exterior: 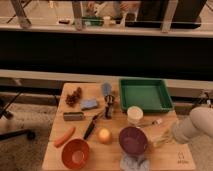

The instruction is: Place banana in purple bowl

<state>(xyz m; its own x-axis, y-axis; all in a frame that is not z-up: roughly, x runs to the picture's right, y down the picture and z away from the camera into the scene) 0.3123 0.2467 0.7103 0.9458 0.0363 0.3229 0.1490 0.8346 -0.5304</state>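
Found the purple bowl [133, 140] upright toward the front of the wooden surface [176, 159], a little right of centre. Spotted the banana [160, 139] as a pale streak just beside the bowl's right rim, outside the bowl. Made out the claw [169, 135] at the tip of the white arm [194, 130], coming in from the right edge and raised at the banana's outer end. Could not tell how far open the claw stood, nor whether anything was in its hold; perhaps touching the banana, but could not say for certain.

Noted a green tray [145, 106] at the back right, with a white cup [134, 114] just in front of it and behind the purple bowl. Saw a round yellow-orange fruit [104, 135] just left of the purple bowl, an orange-red bowl [75, 153] at the front left, and a carrot [64, 136] beside that bowl's far left rim. Picked out a bluish cloth [134, 162] at the front edge, against the purple bowl's near side.
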